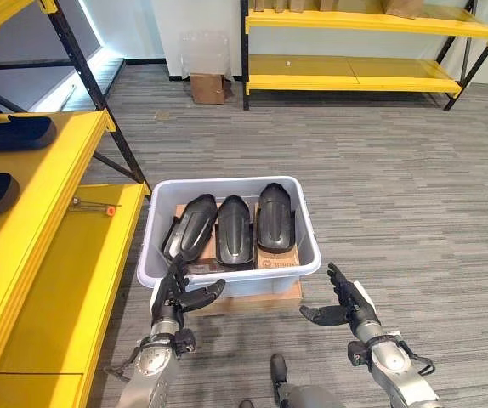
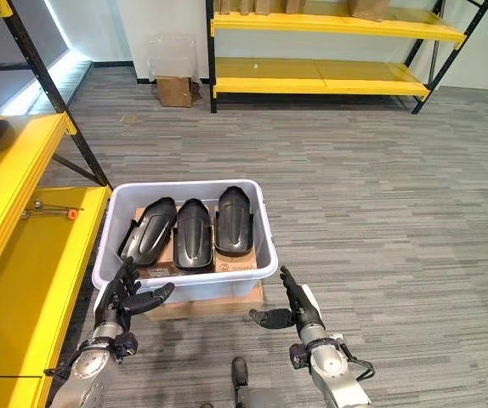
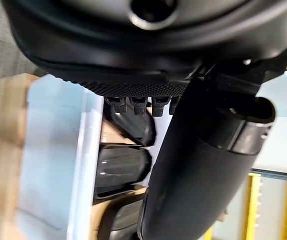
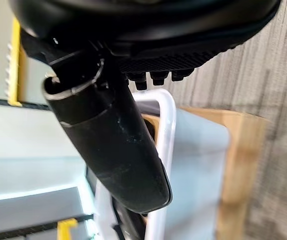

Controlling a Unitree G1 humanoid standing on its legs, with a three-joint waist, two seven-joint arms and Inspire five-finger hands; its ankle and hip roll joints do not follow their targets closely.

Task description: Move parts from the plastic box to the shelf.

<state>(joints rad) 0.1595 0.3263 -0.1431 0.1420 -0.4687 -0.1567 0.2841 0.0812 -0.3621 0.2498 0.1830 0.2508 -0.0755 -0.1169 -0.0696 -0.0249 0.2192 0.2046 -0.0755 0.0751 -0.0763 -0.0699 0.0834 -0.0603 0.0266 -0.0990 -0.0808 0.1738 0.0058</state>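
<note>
Grey striped floor (image 1: 380,170), yellow steel shelf (image 1: 65,255) at left. White plastic box (image 1: 227,276) held 3 black moulded parts (image 1: 235,229); prob. light, stiff, slick—grip mid-body. Left hand (image 1: 176,297), right hand (image 1: 346,308): fingers spread, empty.

Pale grey rectangular plastic box (image 1: 229,189), open-topped, sitting on a brown cardboard box (image 1: 252,299) on the floor just beside the yellow metal shelf (image 1: 53,280). Inside, three glossy black, elongated, curved moulded parts (image 1: 235,229), lying side by side lengthwise, rounded ends toward the far wall, the leftmost tilted against the left wall. Two more dark parts (image 1: 10,133) already resting on the shelf's upper yellow board.
</note>
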